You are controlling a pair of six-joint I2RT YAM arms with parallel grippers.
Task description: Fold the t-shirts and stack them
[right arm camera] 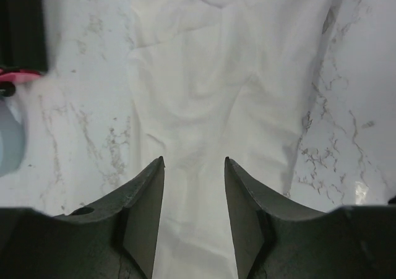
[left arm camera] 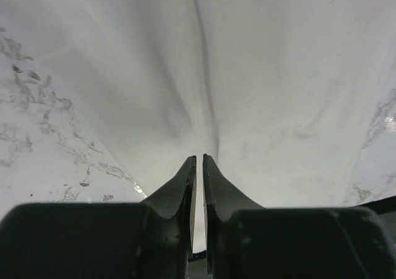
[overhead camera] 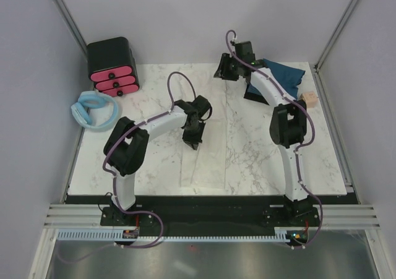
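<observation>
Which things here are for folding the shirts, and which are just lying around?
For the job:
- white t-shirt, already folded into a long strip
- dark teal t-shirt, folded at the far right

Just lying about:
- black box with pink drawers
- pale blue ring
- small tan block

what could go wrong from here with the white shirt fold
1. The left pincer is barely parted and a crease of the white shirt runs right up to its tips, so the cloth may snag and lift when the arm pulls away, spoiling the fold.
2. The right pincer hangs open over the same shirt; a low sideways move could drag the strip askew.
</observation>
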